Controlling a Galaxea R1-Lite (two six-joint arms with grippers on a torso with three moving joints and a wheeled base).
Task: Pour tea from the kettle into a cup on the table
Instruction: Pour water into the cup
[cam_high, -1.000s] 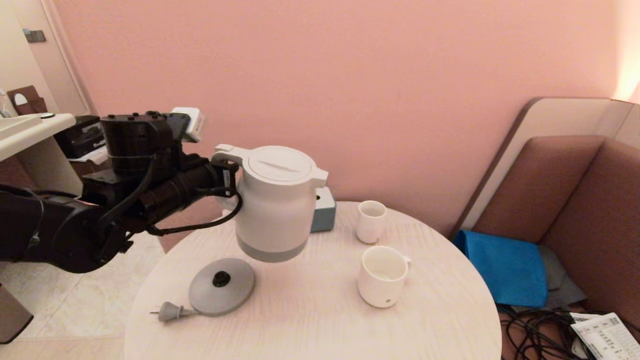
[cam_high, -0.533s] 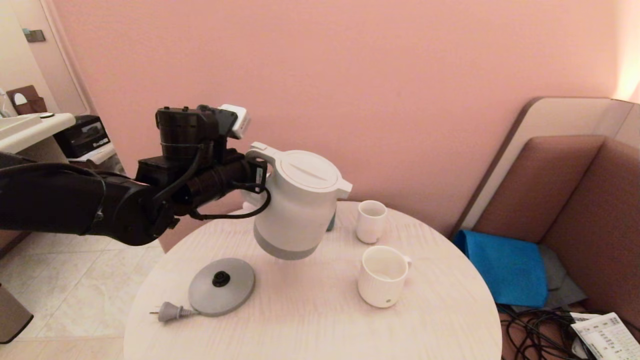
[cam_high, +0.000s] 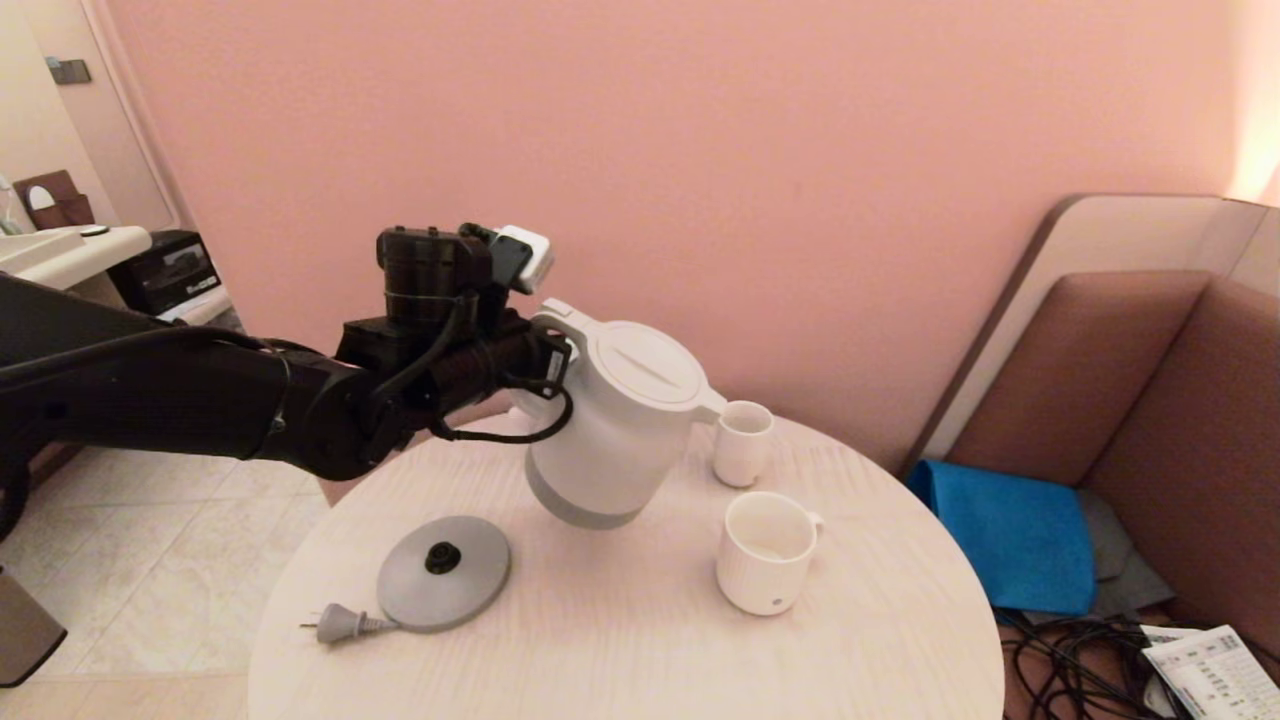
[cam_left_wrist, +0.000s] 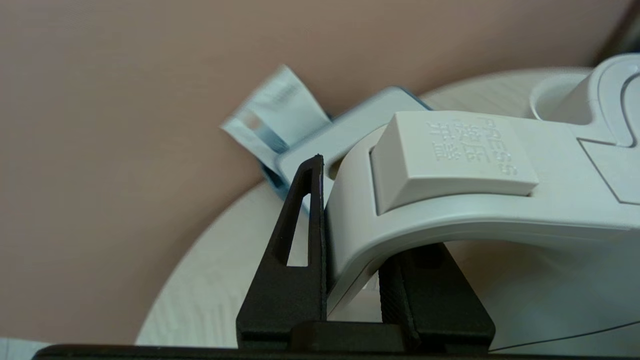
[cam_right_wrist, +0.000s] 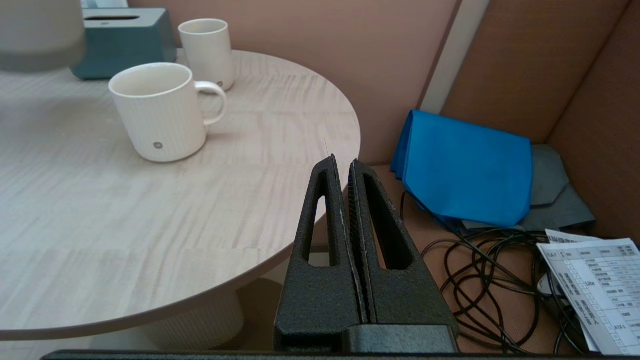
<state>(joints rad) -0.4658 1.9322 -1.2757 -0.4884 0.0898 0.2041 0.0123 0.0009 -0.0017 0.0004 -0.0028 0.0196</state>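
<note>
The white kettle (cam_high: 615, 430) hangs above the table (cam_high: 600, 650), tilted with its spout (cam_high: 712, 405) toward the right. The spout is close to the smaller handleless cup (cam_high: 742, 442). My left gripper (cam_high: 545, 365) is shut on the kettle's loop handle (cam_left_wrist: 450, 215), one finger (cam_left_wrist: 300, 250) outside the loop and the other inside it. The cup (cam_high: 765, 552), a wide ribbed mug with a grey dot, stands in front of and to the right of the kettle. The tea is hidden; none shows at the spout. My right gripper (cam_right_wrist: 342, 162) is shut and empty beside the table's right edge.
A grey kettle base (cam_high: 443, 572) with its plug (cam_high: 340, 625) lies on the table's front left. A teal tissue box (cam_right_wrist: 122, 40) stands at the back behind the kettle. A blue cloth (cam_high: 1010, 530), cables (cam_high: 1070, 665) and papers lie on the sofa seat to the right.
My left arm has carried the kettle to the right and farther back, toward the cups. The kettle has tipped from upright to spout-down on the right. The cups have not moved.
</note>
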